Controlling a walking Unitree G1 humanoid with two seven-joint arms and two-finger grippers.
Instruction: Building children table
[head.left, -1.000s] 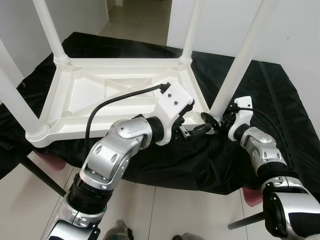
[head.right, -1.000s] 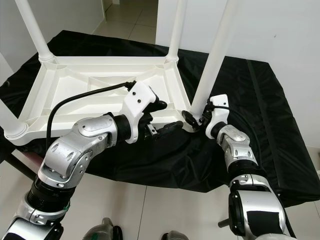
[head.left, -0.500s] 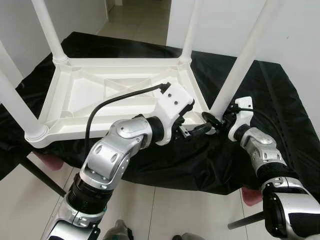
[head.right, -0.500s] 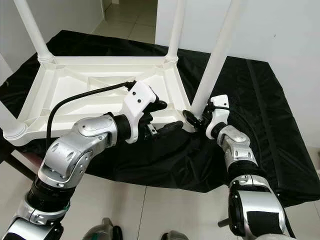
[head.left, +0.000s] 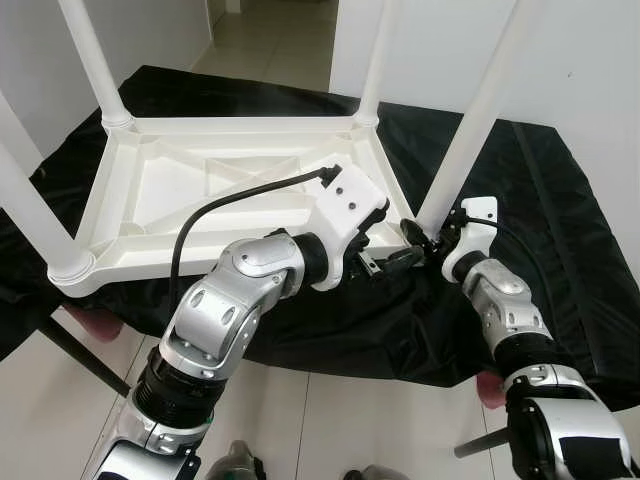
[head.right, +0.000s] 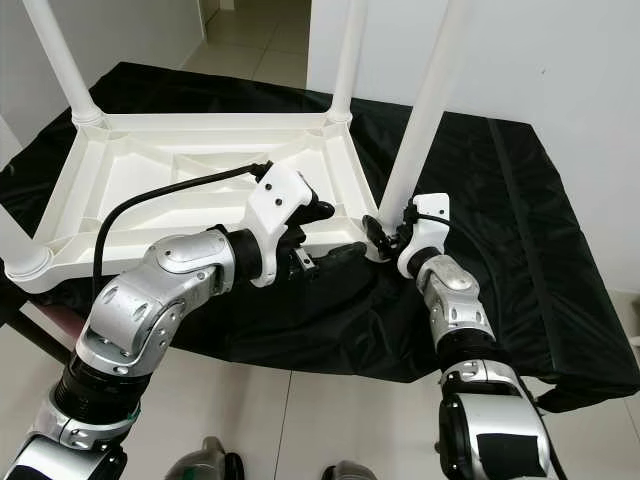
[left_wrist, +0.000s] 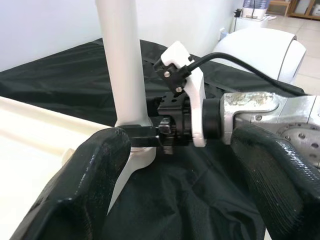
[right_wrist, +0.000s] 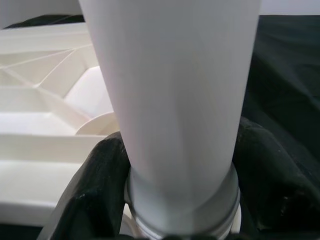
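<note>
We see a white plastic children's table (head.left: 240, 190) lying upside down on a black cloth (head.left: 560, 200), with four white legs rising from its corners. Over the last second our right gripper (head.left: 420, 238) has moved in closer to the base of the near right leg (head.left: 470, 130), and its two black fingers (right_wrist: 95, 200) now sit on either side of that leg just above its socket, closed around it. The leg itself has swung a little more upright than it stood a second ago. We judge this to mean the leg is being seated or twisted into its corner socket, and that the build is near its end, since the other three legs (head.left: 90, 55) already stand in place. Our left gripper (head.left: 385, 262) has barely moved; it hangs beside the same corner, its fingers (left_wrist: 90, 185) spread wide with the leg's base and the right gripper between them, pinching nothing. Several things stay hidden: the tops of all four legs run out of the picture, the socket joint is covered by the right fingers, and we cannot tell whether the leg is fully home. A dark rod and a reddish object under the cloth's edge are too cut off to identify.
</note>
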